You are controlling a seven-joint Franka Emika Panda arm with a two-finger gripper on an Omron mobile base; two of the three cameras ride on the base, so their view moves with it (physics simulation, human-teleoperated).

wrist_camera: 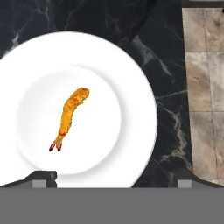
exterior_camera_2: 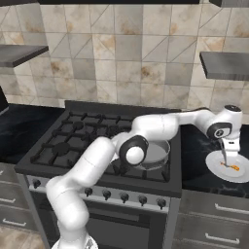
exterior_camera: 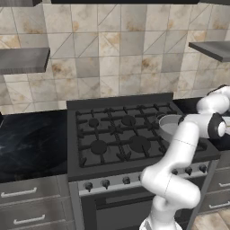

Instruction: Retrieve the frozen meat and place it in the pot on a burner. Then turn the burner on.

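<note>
Orange frozen meat (wrist_camera: 70, 117) lies on white plate (wrist_camera: 135, 96), below spread jaws, nearer left fingertip (wrist_camera: 41, 178).

- Arm stretched far to the right, wrist bent downward.
- Gripper (exterior_camera_2: 226, 163) pointing straight down, fingers (wrist_camera: 41, 178) spread wide apart, holding nothing.

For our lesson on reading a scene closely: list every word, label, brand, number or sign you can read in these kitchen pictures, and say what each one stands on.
There is no readable text in these pictures.
The stove knobs bear no markings that can be made out.
The white plate under the frozen meat is plain.
The pot, wall tiles, shelves and drawers bear no lettering.
</note>
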